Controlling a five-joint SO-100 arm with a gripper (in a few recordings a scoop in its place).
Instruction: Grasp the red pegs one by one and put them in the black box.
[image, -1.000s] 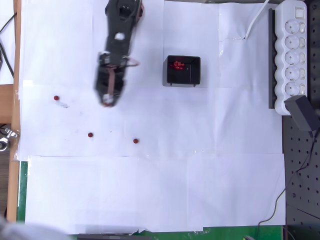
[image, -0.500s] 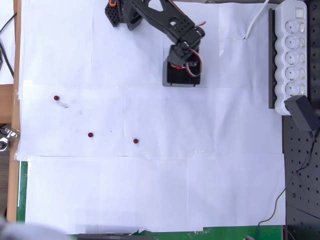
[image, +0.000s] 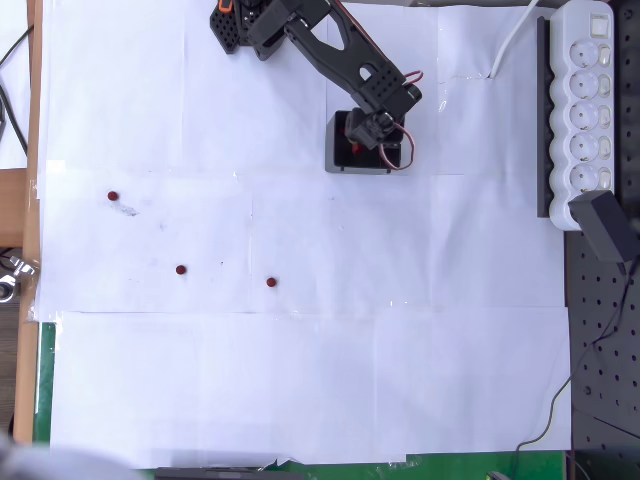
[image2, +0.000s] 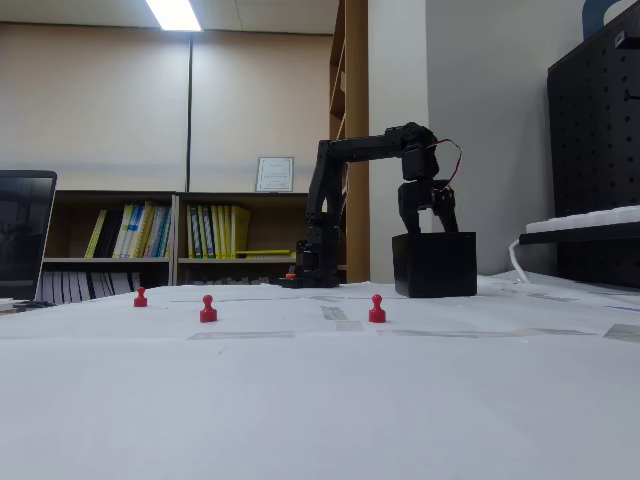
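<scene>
Three red pegs stand on the white paper: one far left (image: 113, 196) (image2: 141, 296), one lower (image: 181, 269) (image2: 208, 308), one nearer the middle (image: 271, 282) (image2: 377, 308). The black box (image: 335, 157) (image2: 435, 265) stands at the back, right of the arm's base. A bit of red (image: 352, 148) shows inside it, beside the arm. My gripper (image: 376, 143) (image2: 428, 222) hangs straight down just above the box's opening. Its fingers look spread apart in the fixed view, with nothing visible between them.
A white power strip (image: 585, 110) with a black adapter (image: 607, 226) lies along the right edge, beside a black pegboard. The arm's base (image: 236, 24) stands at the back. A laptop (image2: 25, 240) stands at the left of the fixed view.
The arm has swung from the left part of the paper over to the black box, then shifted slightly right above it. The three pegs on the paper have not moved.
</scene>
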